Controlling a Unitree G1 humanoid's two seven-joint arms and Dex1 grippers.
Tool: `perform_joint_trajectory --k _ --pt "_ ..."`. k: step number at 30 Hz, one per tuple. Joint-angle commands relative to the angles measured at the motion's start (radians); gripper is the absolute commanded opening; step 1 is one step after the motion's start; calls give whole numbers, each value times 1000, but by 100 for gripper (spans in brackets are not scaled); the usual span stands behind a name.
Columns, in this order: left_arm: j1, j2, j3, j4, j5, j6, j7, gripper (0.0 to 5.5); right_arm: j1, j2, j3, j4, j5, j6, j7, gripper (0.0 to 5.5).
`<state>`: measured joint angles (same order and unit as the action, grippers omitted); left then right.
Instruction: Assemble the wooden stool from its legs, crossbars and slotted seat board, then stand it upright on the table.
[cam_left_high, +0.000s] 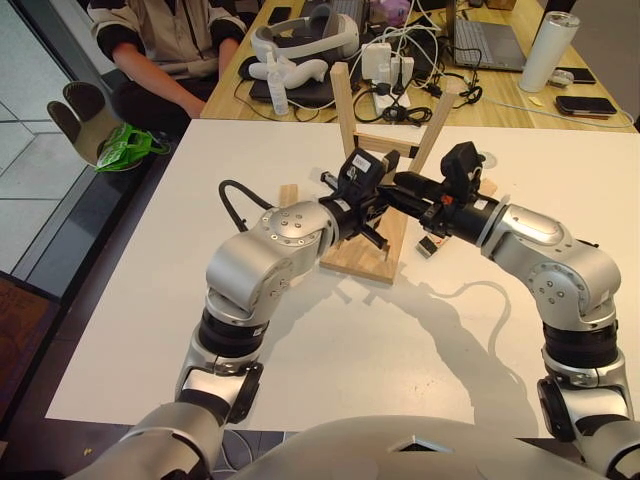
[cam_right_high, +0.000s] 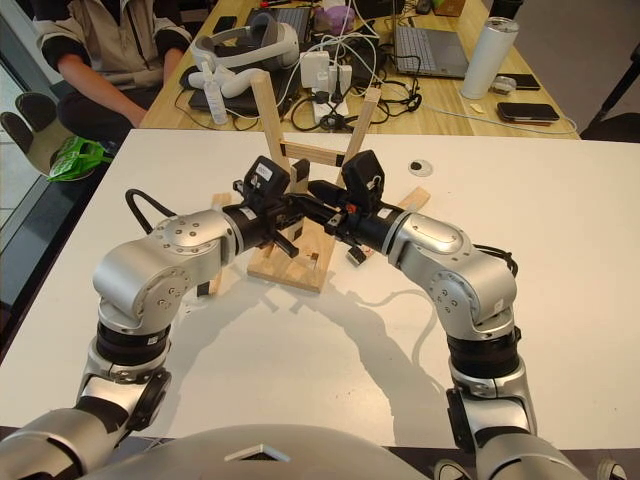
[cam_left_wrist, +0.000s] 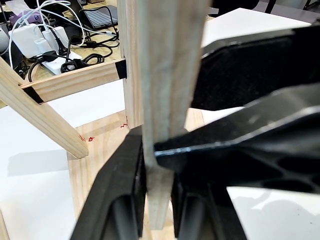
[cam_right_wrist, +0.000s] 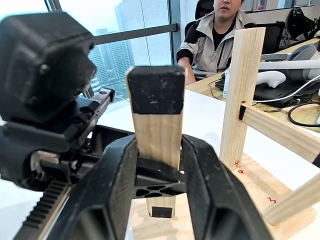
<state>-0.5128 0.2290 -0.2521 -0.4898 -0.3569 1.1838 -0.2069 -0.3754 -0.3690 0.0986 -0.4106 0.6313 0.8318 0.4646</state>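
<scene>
Pale wooden crossbar (cam_right_wrist: 156, 136), black-capped at its end, clamped between jaws.

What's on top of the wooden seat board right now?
Two legs joined by a crossbar stand at the far end of the seat board. The left gripper and right gripper clamp another crossbar over it; whether it's seated is hidden.

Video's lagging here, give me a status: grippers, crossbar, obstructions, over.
Left gripper and right gripper both shut on loose crossbar. Crossbar upright over seat board, seating unclear. Two joined legs with crossbar stand close beside.
</scene>
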Motion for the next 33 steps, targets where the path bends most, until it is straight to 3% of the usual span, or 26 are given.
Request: perform_joint_trajectory --k 1,5,6,11,17,28,33 --pt "-35 -2 18 2 31 -49 7 41 -9 16 15 15 -3 25 -5 130" --pt "-27 -8 35 -1 31 -63 0 41 -22 21 -24 44 3 32 -24 130" --pt "-26 -7 36 -2 32 -63 -1 41 -26 23 -34 52 4 33 -30 167" --pt "-16 2 37 -1 35 -69 -8 41 -31 -11 -90 68 24 30 4 250" --pt "4 35 49 -4 38 -78 -28 40 -212 44 -378 271 145 6 -140 253" --pt "-2 24 -19 -60 -10 -74 -108 40 -204 264 -180 264 99 14 -218 253" --pt "-6 37 -50 -41 14 -82 -111 40 -198 333 -141 199 133 52 -231 253"
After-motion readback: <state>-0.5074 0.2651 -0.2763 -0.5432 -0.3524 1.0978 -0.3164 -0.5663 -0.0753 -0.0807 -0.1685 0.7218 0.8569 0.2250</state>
